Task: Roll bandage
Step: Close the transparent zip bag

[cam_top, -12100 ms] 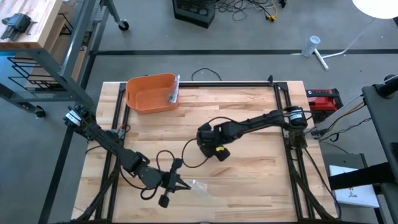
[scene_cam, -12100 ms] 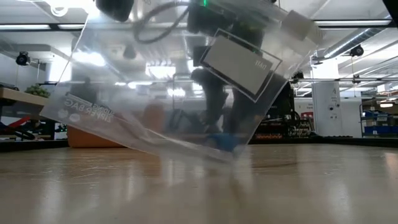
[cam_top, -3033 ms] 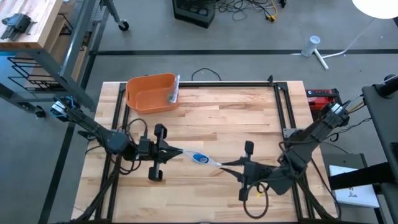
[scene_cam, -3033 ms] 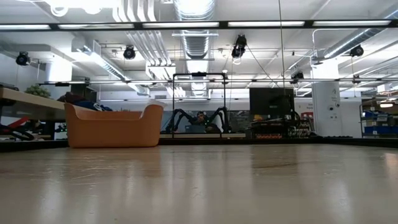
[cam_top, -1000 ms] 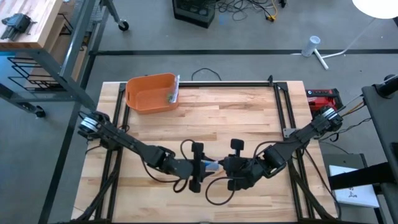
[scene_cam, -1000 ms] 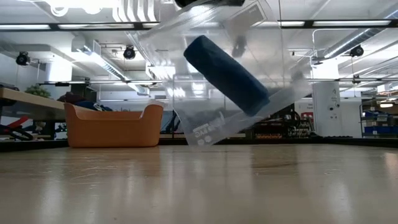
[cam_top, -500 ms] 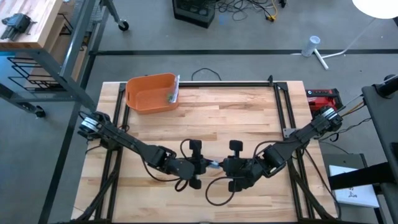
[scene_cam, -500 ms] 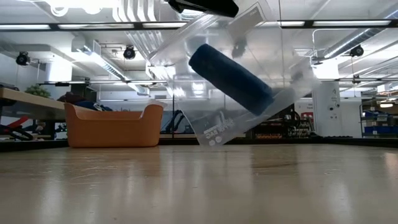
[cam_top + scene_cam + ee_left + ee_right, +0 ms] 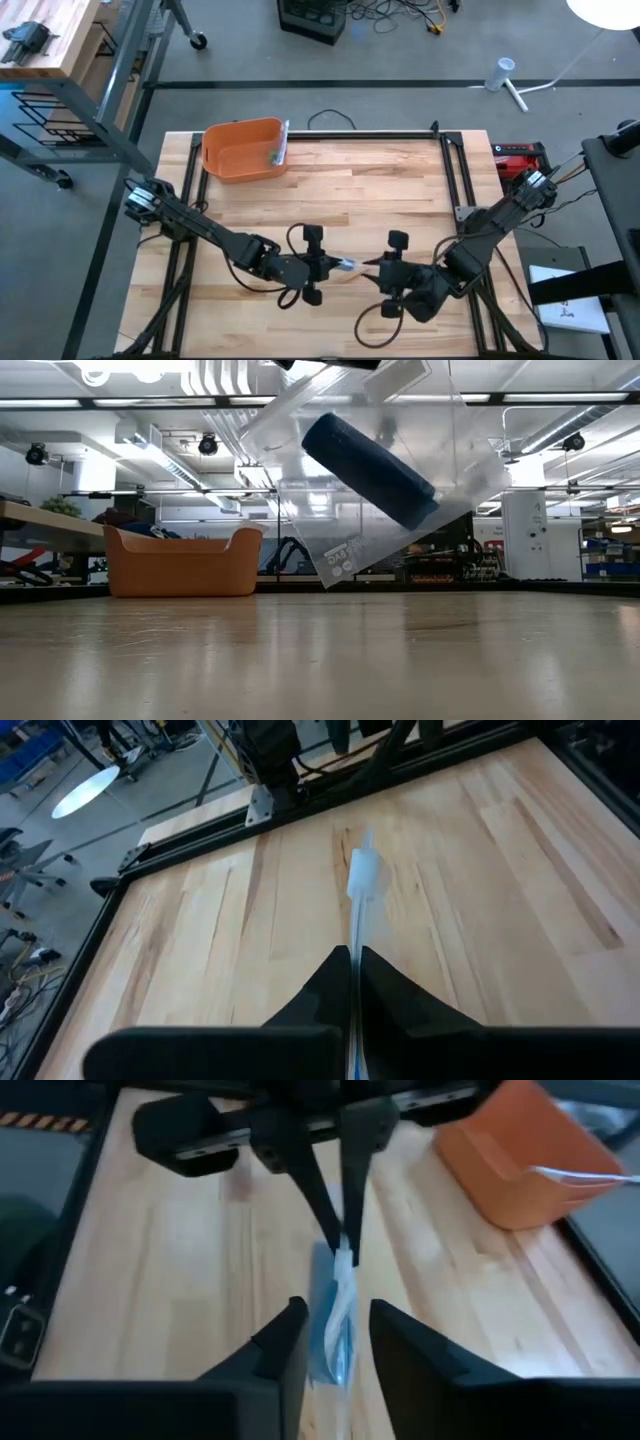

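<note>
While the left gripper (image 9: 326, 264) pinches the top edge of the clear zip bag (image 9: 375, 470) with its fingers clamped tight together, the bag hangs clear above the table (image 9: 400, 190), tilted, with one dark blue rolled bandage (image 9: 368, 457) lying inside it. The right gripper (image 9: 335, 1342) sits just beside the bag's far edge with its fingers parted on either side of the plastic, not gripping it. This looks like a handover of the bag between arms, with the bandage not yet taken out. The next move probably calls for the right arm to find a fresh hold on the bag's mouth so the bandage can be reached. Counted: one bag, one bandage, one orange bin (image 9: 243, 150) near the table's far left corner, and two arms.
</note>
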